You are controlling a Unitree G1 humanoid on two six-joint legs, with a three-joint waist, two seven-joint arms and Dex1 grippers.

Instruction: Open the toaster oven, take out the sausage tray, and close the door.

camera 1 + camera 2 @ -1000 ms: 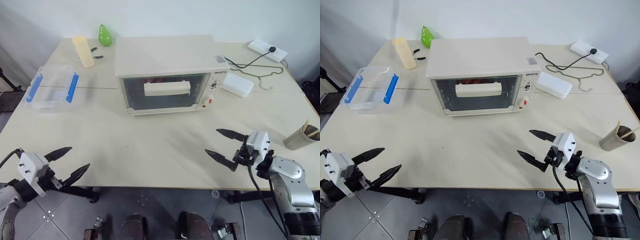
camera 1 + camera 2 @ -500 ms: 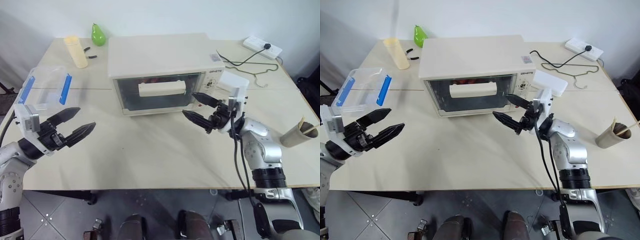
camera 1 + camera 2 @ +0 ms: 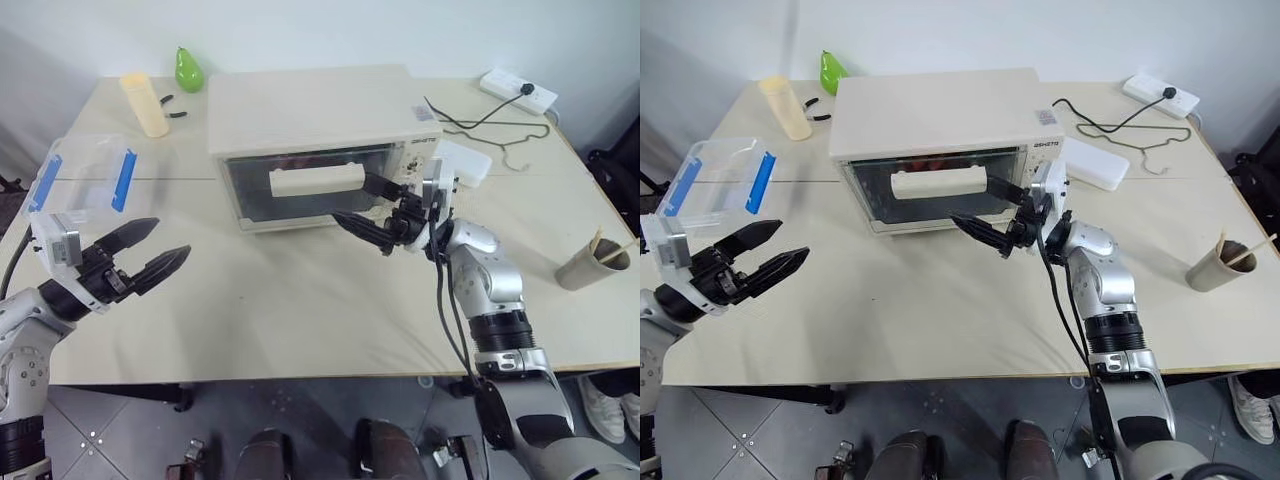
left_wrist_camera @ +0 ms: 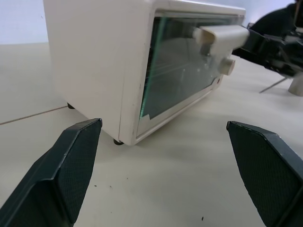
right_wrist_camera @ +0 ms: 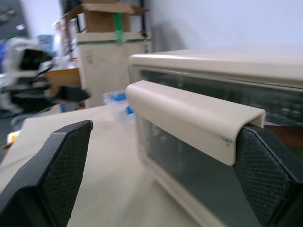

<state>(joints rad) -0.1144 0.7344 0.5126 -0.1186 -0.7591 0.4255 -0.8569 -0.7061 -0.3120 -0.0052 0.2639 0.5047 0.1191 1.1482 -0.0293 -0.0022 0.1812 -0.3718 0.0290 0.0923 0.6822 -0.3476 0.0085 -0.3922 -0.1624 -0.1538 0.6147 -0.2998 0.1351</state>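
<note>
Door (image 3: pixel 300 185) shut; sausage tray hidden behind dark glass. Right gripper (image 3: pixel 372 206) agape at handle (image 3: pixel 317 180) end, left gripper (image 3: pixel 147 252) agape, empty.

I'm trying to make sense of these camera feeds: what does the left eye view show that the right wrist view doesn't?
Left eye view but not right wrist view: the pear, the power strip and the paper cup.

Right wrist view alone: stacked cardboard boxes in the background.

Both: the toaster oven, its door shut, and the open right gripper at the bar handle.
</note>
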